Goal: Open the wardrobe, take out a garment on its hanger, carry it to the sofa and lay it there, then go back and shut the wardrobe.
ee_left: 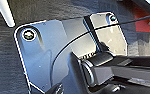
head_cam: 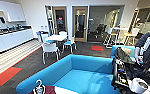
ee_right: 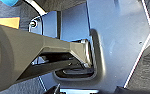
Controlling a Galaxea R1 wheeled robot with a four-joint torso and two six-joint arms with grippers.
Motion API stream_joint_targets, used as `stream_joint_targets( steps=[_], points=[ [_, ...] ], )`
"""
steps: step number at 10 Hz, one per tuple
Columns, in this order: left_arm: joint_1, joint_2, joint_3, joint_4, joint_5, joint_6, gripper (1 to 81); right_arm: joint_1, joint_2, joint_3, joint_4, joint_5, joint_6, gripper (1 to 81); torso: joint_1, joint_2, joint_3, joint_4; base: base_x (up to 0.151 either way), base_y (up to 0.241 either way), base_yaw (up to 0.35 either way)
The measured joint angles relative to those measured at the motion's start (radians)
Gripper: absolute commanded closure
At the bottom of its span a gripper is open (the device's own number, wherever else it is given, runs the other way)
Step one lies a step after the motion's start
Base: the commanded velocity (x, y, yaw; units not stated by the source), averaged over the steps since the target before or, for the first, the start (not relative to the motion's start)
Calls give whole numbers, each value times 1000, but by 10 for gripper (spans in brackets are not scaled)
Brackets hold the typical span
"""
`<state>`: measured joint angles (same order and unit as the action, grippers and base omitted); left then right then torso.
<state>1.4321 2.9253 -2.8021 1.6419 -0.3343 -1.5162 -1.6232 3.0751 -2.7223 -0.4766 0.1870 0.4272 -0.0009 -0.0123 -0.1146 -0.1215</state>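
Blue sofa (head_cam: 76,75) dead ahead; jacket (head_cam: 51,90) and hanger hook (head_cam: 39,83) peek in at seven o'clock. Claw states: both open.

My head cam sits high, looking forward and down over the sofa (head_cam: 78,75). Both wrist cams stare close-up at my own plates, dark carpet (ee_left: 3,62) behind.
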Motion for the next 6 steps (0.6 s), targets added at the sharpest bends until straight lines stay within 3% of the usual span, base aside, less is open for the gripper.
stream_joint_targets(
  steps=[6],
  points=[
    [2,2,0,1,0,1,10,-4,-1,-1,0,0,0,10,0,-1,0,0,-105,0,0]
  ],
)
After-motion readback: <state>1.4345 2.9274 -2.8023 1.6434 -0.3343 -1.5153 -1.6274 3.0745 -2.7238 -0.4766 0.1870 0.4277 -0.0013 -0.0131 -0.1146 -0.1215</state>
